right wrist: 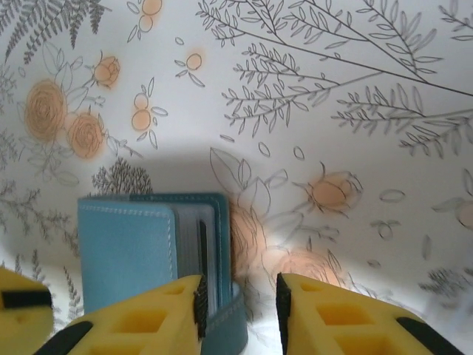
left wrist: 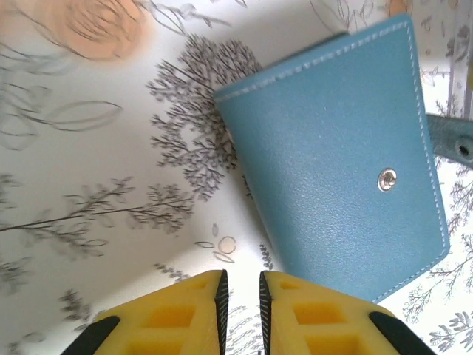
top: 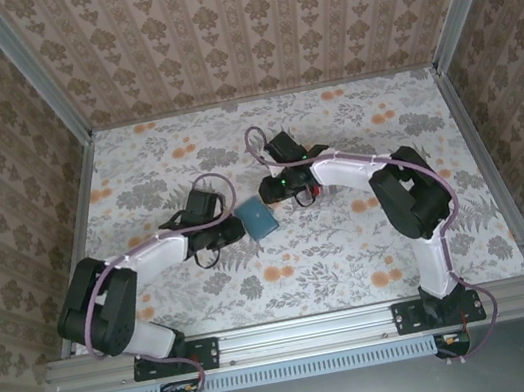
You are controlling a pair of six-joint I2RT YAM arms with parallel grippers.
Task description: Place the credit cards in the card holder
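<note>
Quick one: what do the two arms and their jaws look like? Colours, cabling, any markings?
The left arm and right arm both have white links and bulky black joints, on black base plates bolted to an aluminium rail. A lilac cable loops along each. A green light glows near the right wrist. The jaws are yellow blocks with square recesses and black inner edges.

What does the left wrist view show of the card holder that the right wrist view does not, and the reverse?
Left wrist only: the metal snap stud of the card holder; the left gripper, jaws narrowly apart. Right wrist only: the holder's edge with its inner sleeves; the right gripper, jaws wider apart. Both: the teal holder lying on the floral tablecloth, yellow fingers at the bottom.
</note>
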